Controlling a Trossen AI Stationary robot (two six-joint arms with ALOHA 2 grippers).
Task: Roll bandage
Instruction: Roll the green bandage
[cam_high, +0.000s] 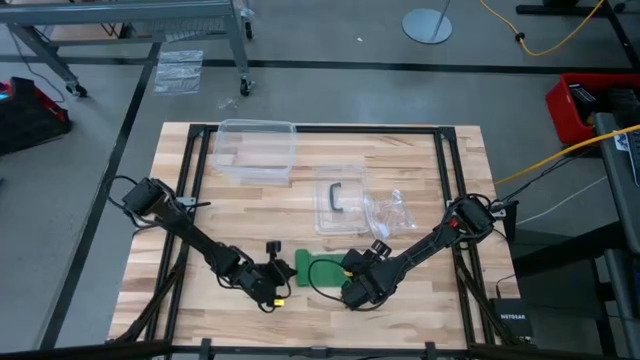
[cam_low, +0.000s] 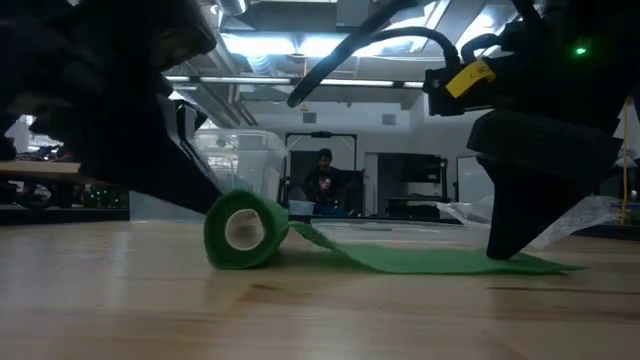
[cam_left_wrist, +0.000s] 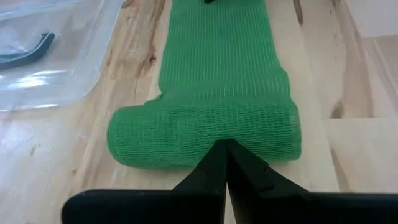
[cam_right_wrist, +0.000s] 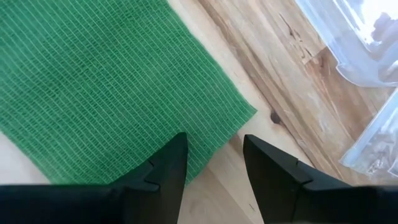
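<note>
A bright green bandage (cam_low: 300, 245) lies half rolled near the middle of a wooden table (cam_high: 400, 160), its rolled end toward the left arm and its flat tail stretching toward the right. The left gripper (cam_left_wrist: 225, 149) sits against the roll with its fingers pressed together, holding nothing, apparently placed to nudge the roll along the strip. The right gripper (cam_right_wrist: 214, 165) rests at the corner of the flat tail, fingers a little apart, one over the cloth and one over bare wood, seemingly pinning the free end so it stays taut.

Farther back lie a clear plastic lid (cam_high: 338, 200) with a dark handle, a crumpled plastic bag (cam_high: 392, 212) and a clear plastic box (cam_high: 256, 150).

The table-level camera alone shows the roll's hollow core and a person (cam_low: 324, 180) seated in the room behind; it and the overhead camera show both arms reaching in toward the strip. The wrist cameras reveal the cloth's mesh weave.
</note>
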